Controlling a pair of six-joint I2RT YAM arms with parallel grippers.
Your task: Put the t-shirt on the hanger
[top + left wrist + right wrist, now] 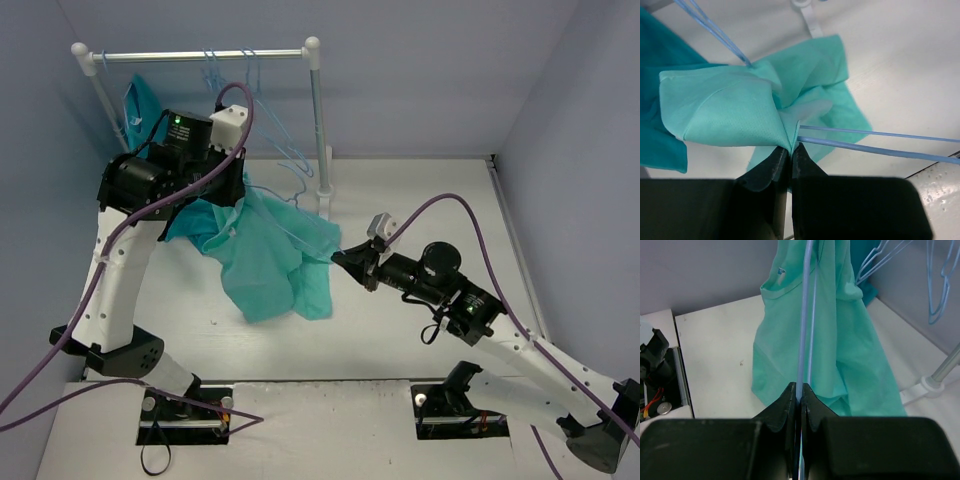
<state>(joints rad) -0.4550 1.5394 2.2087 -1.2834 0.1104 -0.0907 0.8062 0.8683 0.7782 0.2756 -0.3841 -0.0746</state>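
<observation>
Threading looks like the step in hand: the wire has to travel up inside the cloth and out at the neck.

From above, the shirt (265,260) hangs from the left jaws in front of the rail (200,55), and its lower part hangs clear of the tabletop (400,340). The right jaws sit at its right edge. Keep the left side raised so the cloth hangs free as you push.

In the left wrist view, the jaws are pinched tight on a fold of the shirt, and the cloth fans out just ahead of the tips. Two strands of the hanger (875,148) run off to the right from beside the tips. You cannot tell whether they are caught in the pinch. Avoid tugging sideways here, or the wire may drag along.

In the right wrist view, the jaws are clamped on the hanger wire, which runs straight ahead against the shirt hanging in front. Whether it passes inside the cloth is not clear. The neck tag (780,271) shows at upper left, so steer the wire slowly toward that opening.
</observation>
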